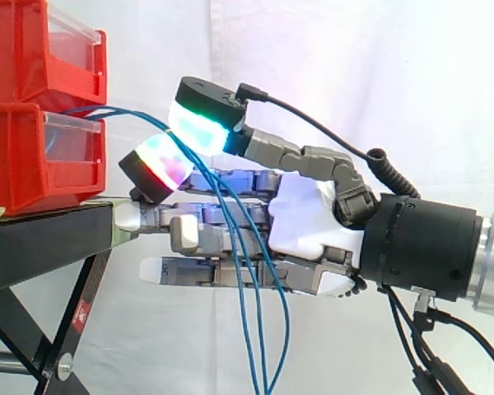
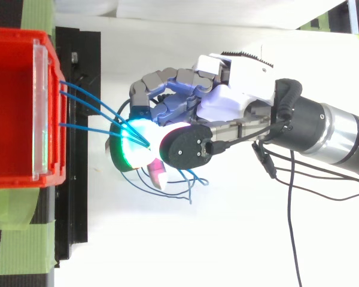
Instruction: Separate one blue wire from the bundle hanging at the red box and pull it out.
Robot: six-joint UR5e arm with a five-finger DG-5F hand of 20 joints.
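Note:
Several blue wires (image 1: 132,113) leave the front of the lower red bin (image 1: 25,156) and arc to the right. In the top view three wires (image 2: 93,105) fan out from the bin (image 2: 24,179) and meet under a glowing pad. My hand (image 1: 305,222) reaches in from the right, level with the stand's top. Its thumb pad (image 1: 202,123), glowing green and cyan, and a raised fingertip (image 1: 160,164), glowing red and magenta, close on the wires where they meet. The other fingers lie straight toward the stand. Past the pinch the wires hang down in front of the palm (image 2: 227,101).
A second red bin (image 1: 33,49) sits on top of the lower one. Both rest on a black stand (image 1: 41,239) with crossed legs. Green tape (image 2: 18,239) marks the stand beside the bin. A white curtain hangs behind.

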